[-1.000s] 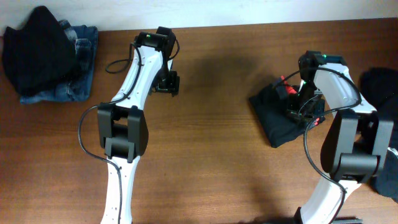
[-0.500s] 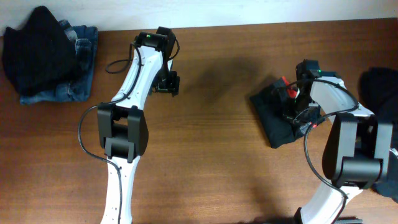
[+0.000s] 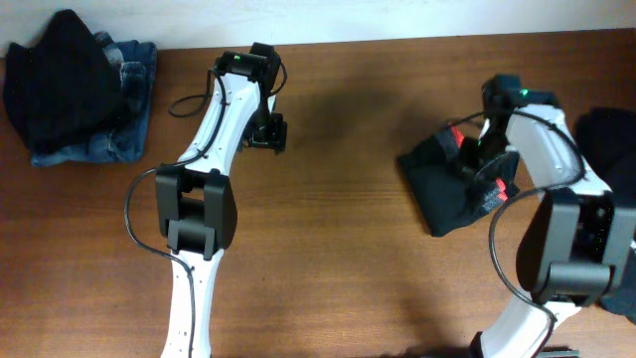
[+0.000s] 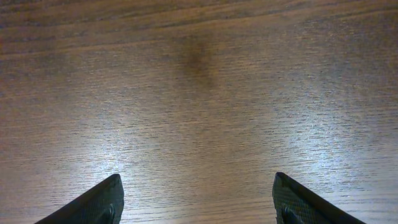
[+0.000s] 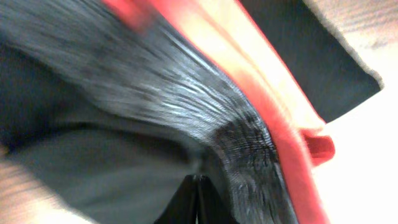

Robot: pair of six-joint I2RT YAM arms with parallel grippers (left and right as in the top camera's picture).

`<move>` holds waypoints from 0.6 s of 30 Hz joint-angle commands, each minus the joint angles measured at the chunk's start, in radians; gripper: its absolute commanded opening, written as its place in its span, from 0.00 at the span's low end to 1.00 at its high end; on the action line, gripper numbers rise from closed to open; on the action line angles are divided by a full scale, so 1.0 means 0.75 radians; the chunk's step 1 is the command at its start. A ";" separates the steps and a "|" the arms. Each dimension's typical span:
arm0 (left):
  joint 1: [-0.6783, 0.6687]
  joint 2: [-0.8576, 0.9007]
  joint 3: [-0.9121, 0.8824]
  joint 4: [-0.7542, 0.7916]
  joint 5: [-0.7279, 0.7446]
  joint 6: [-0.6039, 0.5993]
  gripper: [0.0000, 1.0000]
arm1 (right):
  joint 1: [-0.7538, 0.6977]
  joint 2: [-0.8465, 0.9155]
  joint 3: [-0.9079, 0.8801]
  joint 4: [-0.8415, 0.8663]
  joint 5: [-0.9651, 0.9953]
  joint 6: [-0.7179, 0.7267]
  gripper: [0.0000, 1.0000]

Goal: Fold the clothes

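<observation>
A folded black garment with red trim (image 3: 442, 184) lies on the wooden table at the right. My right gripper (image 3: 484, 171) is just above its right part. In the right wrist view the fingers (image 5: 196, 186) are closed together, with the dark ribbed fabric (image 5: 186, 106) and red trim (image 5: 273, 124) below the tips. My left gripper (image 3: 268, 132) is at the back middle, open and empty over bare wood (image 4: 196, 124). A black garment (image 3: 60, 75) lies on blue denim jeans (image 3: 124, 129) at the far left.
Another dark garment (image 3: 608, 134) lies at the right edge of the table, behind the right arm. The table's back edge meets a pale wall (image 3: 397, 18).
My right wrist has swung slightly back over the black garment, and the red trim shows in a new spot. The left arm has not moved.
</observation>
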State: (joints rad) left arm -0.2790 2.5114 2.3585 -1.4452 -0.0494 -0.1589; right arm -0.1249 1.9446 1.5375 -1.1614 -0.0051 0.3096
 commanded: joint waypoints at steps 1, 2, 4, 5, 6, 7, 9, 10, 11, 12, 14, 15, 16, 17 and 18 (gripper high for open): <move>-0.004 -0.023 -0.009 0.013 0.007 -0.007 0.76 | 0.001 -0.077 0.103 0.000 -0.108 -0.043 0.10; -0.004 -0.022 -0.009 0.014 0.006 -0.007 0.76 | 0.001 -0.076 0.102 0.014 -0.107 -0.043 0.11; -0.004 -0.022 -0.009 0.015 0.006 -0.007 0.76 | 0.001 -0.070 0.101 0.036 -0.107 -0.043 0.12; -0.003 -0.022 -0.009 0.015 0.006 -0.007 0.76 | 0.001 -0.066 0.101 0.043 -0.108 -0.043 0.13; -0.004 -0.022 -0.009 0.014 0.006 -0.007 0.76 | 0.001 -0.057 0.099 0.052 -0.108 -0.044 0.12; -0.004 -0.023 -0.009 0.014 0.006 -0.007 0.76 | 0.001 -0.050 0.095 0.062 -0.107 -0.044 0.12; -0.004 -0.022 -0.009 0.014 0.006 -0.007 0.76 | 0.001 -0.032 0.075 0.091 -0.097 -0.043 0.12; -0.004 -0.022 -0.009 0.014 0.006 -0.007 0.76 | 0.001 -0.023 0.061 0.106 -0.093 -0.044 0.13; -0.004 -0.023 -0.009 0.013 0.006 -0.007 0.76 | 0.000 -0.013 0.036 0.129 -0.088 -0.043 0.13; -0.004 -0.022 -0.009 0.013 0.006 -0.007 0.76 | 0.000 -0.008 0.019 0.143 -0.086 -0.043 0.12; -0.004 -0.023 -0.010 0.012 0.006 -0.007 0.76 | 0.000 0.008 -0.028 0.194 -0.079 -0.043 0.13; -0.004 -0.022 -0.010 0.012 0.006 -0.007 0.76 | 0.000 0.015 -0.058 0.230 -0.077 -0.043 0.12; -0.004 -0.022 -0.010 0.013 0.006 -0.007 0.76 | 0.000 0.025 -0.090 0.269 -0.068 -0.043 0.12; -0.004 -0.022 -0.010 0.012 0.006 -0.007 0.76 | 0.000 0.037 -0.127 0.319 -0.058 -0.044 0.13; -0.004 -0.022 -0.010 0.012 0.006 -0.007 0.76 | 0.000 0.049 -0.154 0.356 -0.052 -0.044 0.13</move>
State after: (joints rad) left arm -0.2790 2.5114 2.3577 -1.4349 -0.0494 -0.1589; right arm -0.1249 1.9450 1.4845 -0.9413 -0.0689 0.2832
